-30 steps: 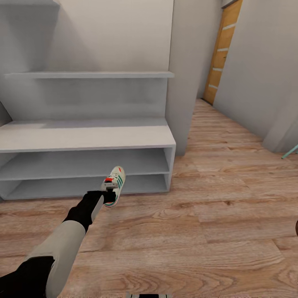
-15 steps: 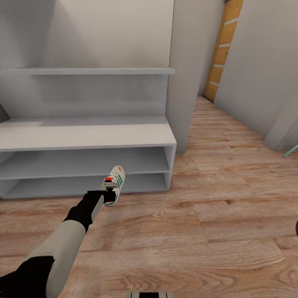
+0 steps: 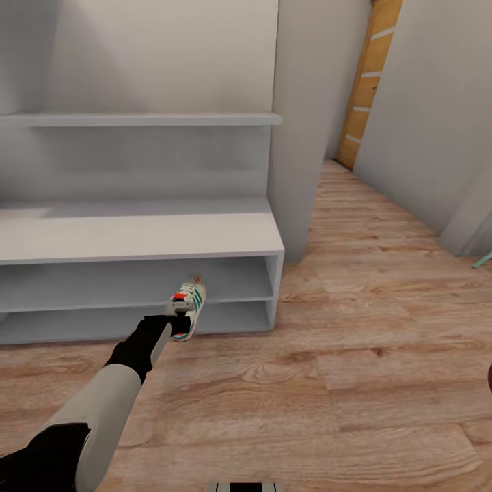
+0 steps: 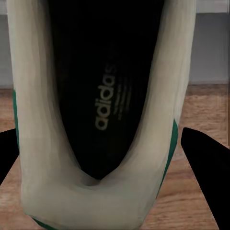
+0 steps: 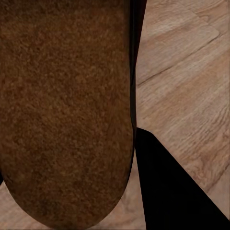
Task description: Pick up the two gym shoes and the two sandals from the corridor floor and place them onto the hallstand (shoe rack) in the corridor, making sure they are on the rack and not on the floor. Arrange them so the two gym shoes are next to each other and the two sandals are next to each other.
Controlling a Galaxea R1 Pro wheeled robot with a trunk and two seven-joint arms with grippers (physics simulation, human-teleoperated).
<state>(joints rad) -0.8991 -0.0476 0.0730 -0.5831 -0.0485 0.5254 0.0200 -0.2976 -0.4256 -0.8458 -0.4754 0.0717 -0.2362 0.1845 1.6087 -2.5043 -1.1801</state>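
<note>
Door (image 3: 369,82): orange-brown wood with pale horizontal bands, stood at the upper right of the frame, at the far end of the passage.
Pillar (image 3: 297,123): a plain grey wall block rose at centre, reaching the top of the frame.
Right wall (image 3: 430,109): a flat grey surface ran along the right side.
Teal rod (image 3: 482,259): a thin slanted piece showed at the right edge; what it belonged to could not be told.

Home corridor: hallstand (image 3: 137,236), door (image 3: 369,82)
</note>
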